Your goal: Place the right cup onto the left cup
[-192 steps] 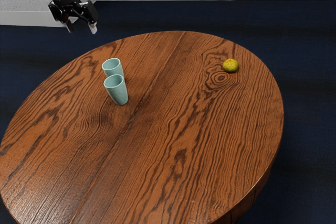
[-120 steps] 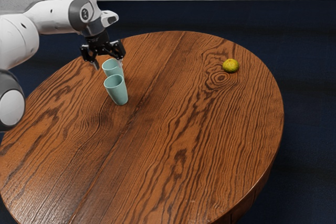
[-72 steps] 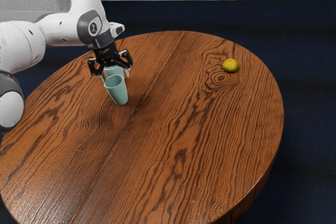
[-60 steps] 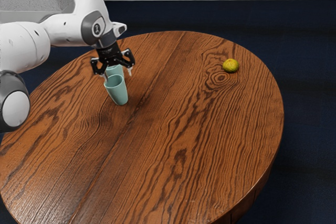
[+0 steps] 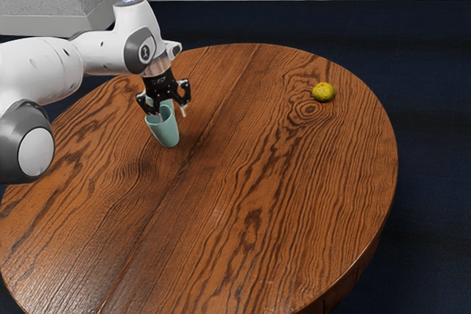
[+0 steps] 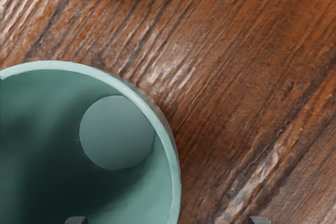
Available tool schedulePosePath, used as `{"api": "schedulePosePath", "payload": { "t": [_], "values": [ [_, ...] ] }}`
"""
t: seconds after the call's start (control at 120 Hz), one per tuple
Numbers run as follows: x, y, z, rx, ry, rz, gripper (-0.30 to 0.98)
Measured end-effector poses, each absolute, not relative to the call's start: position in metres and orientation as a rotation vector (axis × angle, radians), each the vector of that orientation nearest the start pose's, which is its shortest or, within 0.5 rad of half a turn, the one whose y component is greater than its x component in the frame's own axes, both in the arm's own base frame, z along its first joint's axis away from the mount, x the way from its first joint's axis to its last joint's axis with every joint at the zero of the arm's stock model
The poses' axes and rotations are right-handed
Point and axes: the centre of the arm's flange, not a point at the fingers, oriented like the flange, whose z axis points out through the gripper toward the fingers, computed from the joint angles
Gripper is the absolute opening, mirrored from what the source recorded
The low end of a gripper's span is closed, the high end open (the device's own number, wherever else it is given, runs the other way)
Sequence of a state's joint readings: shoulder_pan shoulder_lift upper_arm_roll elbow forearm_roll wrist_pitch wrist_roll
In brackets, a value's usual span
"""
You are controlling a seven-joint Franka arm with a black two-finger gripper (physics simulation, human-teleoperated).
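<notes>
On the round wooden table (image 5: 257, 182), toward the exterior view's left, we record two pale green cups, both with open mouths facing up. The nearer cup (image 5: 166, 134) stands upright on the wood, its lower body in plain sight, its mouth partly covered by the tool. The farther cup (image 5: 149, 101) is just behind it in that view, mostly hidden by the black gripper (image 5: 171, 114); whether the cups touch, we cannot tell. State of tool: released, the two fingers (image 5: 185, 111) spread well apart, nothing pinched between them. In the exterior view, one fingertip lies across the mouth of the nearer cup, the other out to the exterior view's right of it. Wrist view: a cup's wide mouth is close under the hand, with its round base seen down inside. The fingertips are at the picture's lower edge, one over the mouth and one past the rim above bare wood, so the rim passes between them. Part of the other cup is seen beyond, with a strip of wood between the two outlines. The white arm (image 5: 44, 70) comes in from the exterior view's left. We also note a yellow-green fruit (image 5: 323, 93) resting on the far part of the table, toward the exterior view's right, well apart from both cups.
</notes>
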State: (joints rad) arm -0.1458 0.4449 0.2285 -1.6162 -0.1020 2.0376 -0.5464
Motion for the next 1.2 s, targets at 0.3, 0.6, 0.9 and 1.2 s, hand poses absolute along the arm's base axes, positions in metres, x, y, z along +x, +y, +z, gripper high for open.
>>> {"api": "schedulePosePath", "payload": {
  "t": [0.3, 0.6, 0.9, 1.2],
  "values": [
    [0.672, 0.033, 0.357, -2.934, -1.067, 0.039, 0.08],
    [0.672, 0.038, 0.342, -2.902, -1.110, 0.068, 0.04],
    [0.674, 0.041, 0.340, -2.886, -1.135, 0.056, -0.04],
    [0.673, 0.047, 0.389, -2.885, -1.139, -0.008, -0.08]
  ]
}}
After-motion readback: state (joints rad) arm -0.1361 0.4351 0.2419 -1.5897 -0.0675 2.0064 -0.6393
